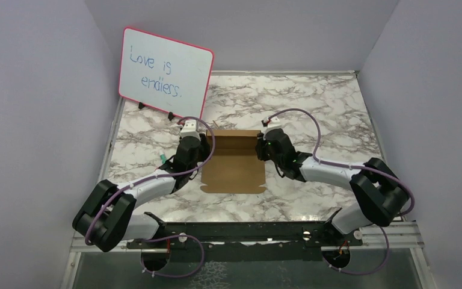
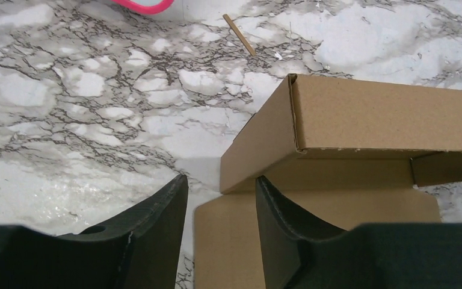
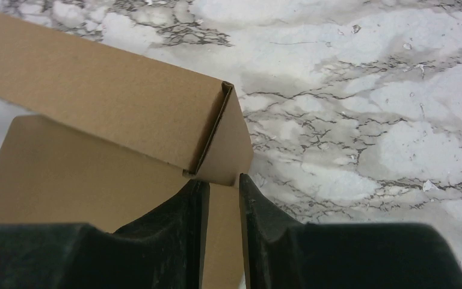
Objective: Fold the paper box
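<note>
The paper box (image 1: 234, 165) is brown cardboard in the middle of the marble table, partly folded: its base lies flat and its rear wall and side flaps stand up. My left gripper (image 1: 203, 147) is at the box's left rear corner. In the left wrist view it (image 2: 219, 180) is open, straddling the base's left edge just short of the raised left flap (image 2: 246, 162). My right gripper (image 1: 260, 147) is at the right rear corner. In the right wrist view it (image 3: 222, 180) has a narrow gap, tips right at the lower edge of the raised right flap (image 3: 231, 153).
A pink-framed whiteboard (image 1: 165, 72) with writing stands at the back left, and its edge shows in the left wrist view (image 2: 144, 5). A small wooden stick (image 2: 239, 35) lies on the marble behind the box. Purple walls enclose the table on three sides.
</note>
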Controlling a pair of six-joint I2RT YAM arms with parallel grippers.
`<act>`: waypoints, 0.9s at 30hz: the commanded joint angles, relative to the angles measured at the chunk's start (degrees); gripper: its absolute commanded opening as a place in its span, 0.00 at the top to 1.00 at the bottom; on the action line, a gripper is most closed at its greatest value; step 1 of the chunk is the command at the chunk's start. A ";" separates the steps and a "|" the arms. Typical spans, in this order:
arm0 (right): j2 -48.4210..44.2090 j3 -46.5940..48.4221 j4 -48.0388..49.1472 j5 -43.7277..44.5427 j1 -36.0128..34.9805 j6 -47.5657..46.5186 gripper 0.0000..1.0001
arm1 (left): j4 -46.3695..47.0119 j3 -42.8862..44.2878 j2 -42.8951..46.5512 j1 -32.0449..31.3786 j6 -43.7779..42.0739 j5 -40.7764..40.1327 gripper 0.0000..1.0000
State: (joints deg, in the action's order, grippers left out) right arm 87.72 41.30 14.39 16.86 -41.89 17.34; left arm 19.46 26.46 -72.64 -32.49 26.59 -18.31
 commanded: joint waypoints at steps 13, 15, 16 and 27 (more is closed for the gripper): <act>-16.31 4.22 -3.29 -16.00 0.05 -11.07 0.42 | 18.49 -3.21 -7.24 -0.29 -10.42 -2.41 0.40; -13.74 8.77 -6.58 -19.18 0.07 -13.09 0.41 | 21.31 -4.35 -7.78 -0.29 -10.94 -1.36 0.39; -12.27 11.06 -8.01 -20.82 0.05 -14.03 0.42 | 22.75 -4.85 -8.09 -0.29 -11.14 -0.90 0.38; 1.52 24.56 -13.09 -28.04 0.58 -16.82 0.42 | 31.63 -5.98 -12.77 0.83 -12.66 2.64 0.38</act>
State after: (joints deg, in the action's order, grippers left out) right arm 86.56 62.26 5.43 -6.81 -41.76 2.13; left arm 44.40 21.08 -83.83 -32.32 15.31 -18.70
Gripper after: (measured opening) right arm 0.580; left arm 0.617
